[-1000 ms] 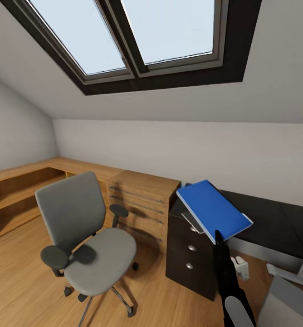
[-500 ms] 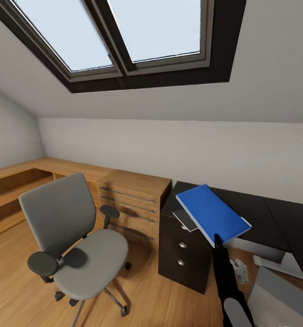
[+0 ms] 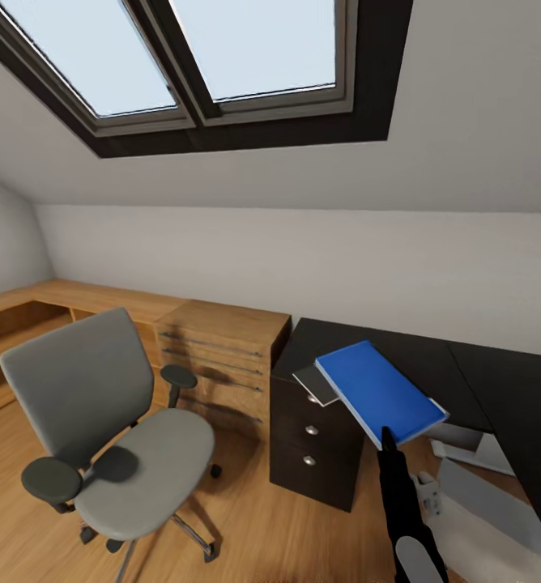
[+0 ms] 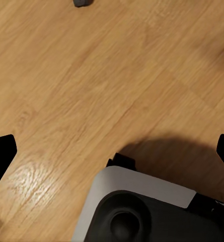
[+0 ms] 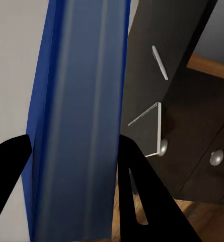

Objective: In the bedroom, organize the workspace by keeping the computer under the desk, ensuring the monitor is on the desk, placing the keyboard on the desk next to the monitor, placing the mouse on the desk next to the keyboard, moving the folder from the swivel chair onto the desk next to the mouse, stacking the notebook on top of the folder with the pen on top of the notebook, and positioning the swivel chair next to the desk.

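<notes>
Blue folder (image 3: 380, 393) sits clamped between the right gripper's (image 3: 389, 438) fingers, tilted above the near left corner of the black desk (image 3: 432, 368). Under its left edge a flat grey object (image 3: 317, 384) lies on the desk corner, over the dark drawer unit (image 3: 311, 441). Further left stand a wooden dresser (image 3: 222, 356) and the swivel chair (image 3: 112, 433). Over bare wooden floor (image 4: 106, 80), the left gripper (image 4: 112, 151) hangs spread wide, holding nothing.

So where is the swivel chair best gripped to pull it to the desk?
Probably the black armrest pad on the swivel chair's desk side, from above: it is narrow, level and unobstructed, while seat and back look too broad for the jaws.
</notes>
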Available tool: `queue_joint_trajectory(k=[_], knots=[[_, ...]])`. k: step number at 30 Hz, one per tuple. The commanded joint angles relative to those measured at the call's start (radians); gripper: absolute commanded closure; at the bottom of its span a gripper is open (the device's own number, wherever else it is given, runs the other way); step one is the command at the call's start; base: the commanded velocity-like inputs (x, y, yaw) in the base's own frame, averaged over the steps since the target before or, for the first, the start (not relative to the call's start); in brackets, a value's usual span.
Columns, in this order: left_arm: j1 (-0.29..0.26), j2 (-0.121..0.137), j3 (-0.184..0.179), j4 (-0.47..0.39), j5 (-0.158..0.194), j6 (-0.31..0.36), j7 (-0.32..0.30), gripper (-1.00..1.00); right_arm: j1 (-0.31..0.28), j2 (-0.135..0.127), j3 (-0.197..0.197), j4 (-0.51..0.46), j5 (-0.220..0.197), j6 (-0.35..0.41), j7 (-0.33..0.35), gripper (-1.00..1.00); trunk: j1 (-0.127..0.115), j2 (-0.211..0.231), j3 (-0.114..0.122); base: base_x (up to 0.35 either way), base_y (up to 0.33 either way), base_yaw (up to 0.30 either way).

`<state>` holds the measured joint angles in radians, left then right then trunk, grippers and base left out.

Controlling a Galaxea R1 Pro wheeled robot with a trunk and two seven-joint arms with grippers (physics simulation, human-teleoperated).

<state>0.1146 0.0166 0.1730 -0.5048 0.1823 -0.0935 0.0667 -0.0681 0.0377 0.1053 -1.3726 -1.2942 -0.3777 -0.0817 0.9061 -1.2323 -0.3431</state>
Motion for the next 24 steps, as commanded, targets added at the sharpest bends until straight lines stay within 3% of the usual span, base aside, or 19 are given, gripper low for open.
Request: queue_joint_trajectory(k=[1, 7, 10, 13, 15, 17, 21, 24], knots=[[0.0, 0.0, -0.003, -0.001, 0.01, -0.002, 0.002, -1.0, -0.001, 0.0, 0.002, 0.0, -0.004, -0.006, -0.004, 1.0, 0.0, -0.001, -0.002, 0.0, 0.0, -0.148], [0.0, 0.0, -0.003, -0.023, 0.012, -0.007, -0.003, -1.0, -0.001, 0.001, 0.002, 0.004, -0.004, -0.006, -0.004, 1.0, 0.0, -0.001, -0.01, 0.0, 0.0, -0.148], [0.0, -0.007, -0.005, -0.146, 0.013, -0.01, -0.005, -1.0, -0.001, 0.001, 0.002, 0.004, -0.004, -0.006, -0.004, 1.0, 0.0, -0.001, -0.014, 0.0, 0.0, -0.145], [0.0, -0.054, -0.05, -0.34, 0.01, 0.017, -0.002, -1.0, -0.001, 0.001, 0.002, 0.004, -0.004, -0.006, -0.004, 1.0, 0.0, -0.001, -0.018, 0.0, 0.0, -0.145], [0.0, -0.078, -0.067, -0.445, 0.01, 0.083, 0.002, -1.0, -0.001, 0.001, 0.002, 0.004, -0.004, -0.006, -0.004, 1.0, 0.0, -0.001, -0.021, 0.0, 0.0, -0.145], [0.0, -0.097, -0.079, -0.559, 0.01, 0.193, 0.006, -1.0, -0.001, 0.001, 0.002, 0.002, -0.005, -0.006, -0.004, 1.0, 0.0, -0.001, -0.023, 0.0, 0.0, -0.145], [0.006, -0.133, -0.095, -0.817, 0.011, 0.472, 0.011, -1.0, -0.001, 0.0, 0.001, -0.007, -0.005, -0.006, -0.005, 1.0, 0.0, -0.001, -0.028, 0.0, 0.0, -0.145], [0.014, -0.135, -0.097, -0.809, 0.011, 0.5, 0.009, -1.0, -0.001, -0.001, 0.001, -0.02, -0.004, -0.006, -0.008, 1.0, 0.0, -0.001, -0.032, 0.0, 0.0, -0.145]])
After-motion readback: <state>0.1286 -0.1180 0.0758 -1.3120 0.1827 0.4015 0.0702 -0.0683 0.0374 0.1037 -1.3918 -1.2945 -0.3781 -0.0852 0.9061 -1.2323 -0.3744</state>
